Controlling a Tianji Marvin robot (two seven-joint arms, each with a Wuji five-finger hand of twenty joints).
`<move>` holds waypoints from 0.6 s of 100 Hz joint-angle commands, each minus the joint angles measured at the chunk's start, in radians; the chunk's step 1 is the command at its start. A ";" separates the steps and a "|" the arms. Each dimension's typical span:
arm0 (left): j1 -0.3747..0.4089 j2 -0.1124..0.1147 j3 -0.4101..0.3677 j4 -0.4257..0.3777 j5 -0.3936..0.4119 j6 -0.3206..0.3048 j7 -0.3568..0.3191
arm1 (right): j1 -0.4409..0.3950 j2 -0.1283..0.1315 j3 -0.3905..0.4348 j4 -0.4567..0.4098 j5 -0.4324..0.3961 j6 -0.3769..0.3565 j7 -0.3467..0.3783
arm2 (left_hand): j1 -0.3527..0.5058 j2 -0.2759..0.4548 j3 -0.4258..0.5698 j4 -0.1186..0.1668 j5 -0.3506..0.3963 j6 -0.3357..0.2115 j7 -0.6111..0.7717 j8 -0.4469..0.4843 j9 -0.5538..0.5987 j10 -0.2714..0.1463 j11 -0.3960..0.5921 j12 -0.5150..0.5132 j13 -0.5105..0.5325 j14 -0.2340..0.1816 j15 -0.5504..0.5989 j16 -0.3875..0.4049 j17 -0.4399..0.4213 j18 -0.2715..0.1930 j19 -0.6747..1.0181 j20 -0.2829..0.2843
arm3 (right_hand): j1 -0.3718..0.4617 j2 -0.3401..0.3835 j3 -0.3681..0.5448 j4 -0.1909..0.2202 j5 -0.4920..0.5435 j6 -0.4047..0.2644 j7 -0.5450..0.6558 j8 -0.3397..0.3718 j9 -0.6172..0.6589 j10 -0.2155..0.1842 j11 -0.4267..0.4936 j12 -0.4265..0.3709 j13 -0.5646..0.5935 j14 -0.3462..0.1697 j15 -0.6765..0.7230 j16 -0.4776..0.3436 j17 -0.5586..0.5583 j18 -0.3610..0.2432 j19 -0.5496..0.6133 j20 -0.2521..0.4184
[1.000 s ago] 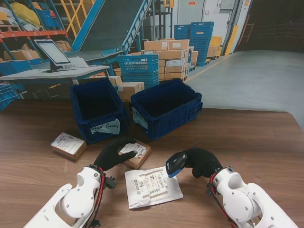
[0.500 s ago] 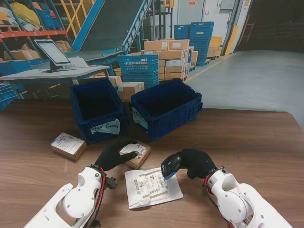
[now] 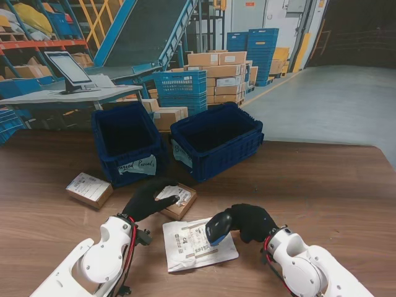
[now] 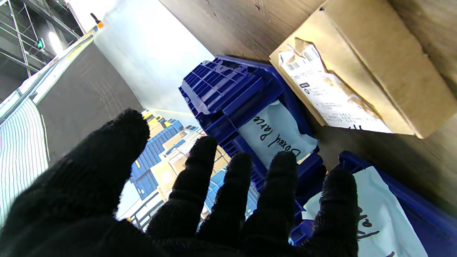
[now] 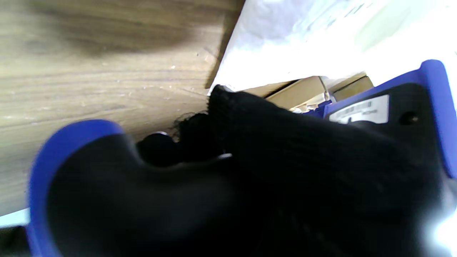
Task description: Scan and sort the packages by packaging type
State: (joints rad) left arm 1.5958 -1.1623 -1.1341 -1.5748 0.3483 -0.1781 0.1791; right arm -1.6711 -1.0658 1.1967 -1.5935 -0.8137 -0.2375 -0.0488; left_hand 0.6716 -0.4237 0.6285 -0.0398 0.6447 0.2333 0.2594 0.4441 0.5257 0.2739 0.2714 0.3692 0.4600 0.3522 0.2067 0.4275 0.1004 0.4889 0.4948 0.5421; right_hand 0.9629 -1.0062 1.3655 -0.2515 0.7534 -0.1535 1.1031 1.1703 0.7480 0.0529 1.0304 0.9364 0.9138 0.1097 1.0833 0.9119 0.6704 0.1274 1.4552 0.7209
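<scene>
**Scanner Over the White Mailer**

Hovering over the white poly mailer (image 3: pixel 199 242), the right hand (image 3: pixel 250 221) has its black-gloved fingers wrapped tight around the handheld scanner (image 3: pixel 218 227), whose blue-trimmed head points down at the printed label on the bag. From the right wrist view the scanner (image 5: pixel 392 117) fills most of the picture, with the gloved fingers (image 5: pixel 285 142) clamped across it and the bright white mailer (image 5: pixel 321 43) lying flat on the wooden table (image 5: pixel 89 71).

Over on the left, the left hand (image 3: pixel 150 198) hovers with its fingers spread and stretched forward near the small cardboard box (image 3: pixel 180 202), gripping nothing. That box sits just beyond the mailer, close to its far edge. The left wrist view shows the splayed fingers (image 4: pixel 228 192) apart and empty.

A second labelled cardboard box (image 3: pixel 90 189) lies well apart to the left, and it is not the box in the left wrist view (image 4: pixel 360 67). Farther from the robot stand two blue bins: the left bin (image 3: pixel 126 143), carrying a handwritten paper tag, and the right bin (image 3: pixel 215 140). Both look dark inside; their contents cannot be made out.
</scene>
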 commanded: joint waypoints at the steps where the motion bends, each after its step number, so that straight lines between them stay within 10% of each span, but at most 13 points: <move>1: 0.001 -0.005 0.003 -0.005 -0.005 0.002 -0.015 | -0.015 -0.003 -0.005 0.000 -0.005 -0.010 0.012 | -0.004 0.041 -0.039 0.029 0.007 -0.009 -0.005 0.001 -0.003 -0.011 -0.023 -0.005 -0.035 0.021 -0.023 -0.015 -0.012 -0.010 -0.023 0.014 | 0.096 0.103 0.090 -0.002 0.003 -0.040 0.091 0.016 -0.013 -0.011 0.010 -0.004 -0.007 0.025 0.015 -0.010 0.001 -0.053 0.052 0.017; 60: 0.005 0.004 -0.005 -0.010 -0.002 -0.003 -0.048 | -0.018 0.000 -0.024 0.025 -0.007 -0.044 0.008 | -0.003 0.047 -0.048 0.030 0.004 -0.008 -0.008 0.001 -0.008 -0.012 -0.027 -0.006 -0.041 0.021 -0.025 -0.016 -0.015 -0.013 -0.026 0.014 | 0.099 0.105 0.084 0.000 0.002 -0.037 0.094 0.012 -0.015 -0.010 0.014 -0.006 -0.009 0.026 0.016 -0.008 -0.004 -0.053 0.052 0.024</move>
State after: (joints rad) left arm 1.5962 -1.1604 -1.1392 -1.5770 0.3463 -0.1789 0.1540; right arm -1.6824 -1.0621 1.1714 -1.5567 -0.8170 -0.2819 -0.0527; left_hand 0.6720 -0.4031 0.6172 -0.0398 0.6447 0.2334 0.2594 0.4441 0.5257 0.2739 0.2621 0.3692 0.4495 0.3528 0.2067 0.4268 0.1004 0.4889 0.4948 0.5422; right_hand 0.9630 -0.9993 1.3643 -0.2518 0.7481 -0.1534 1.1033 1.1703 0.7391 0.0529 1.0304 0.9304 0.9034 0.1097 1.0836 0.9119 0.6626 0.1261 1.4552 0.7226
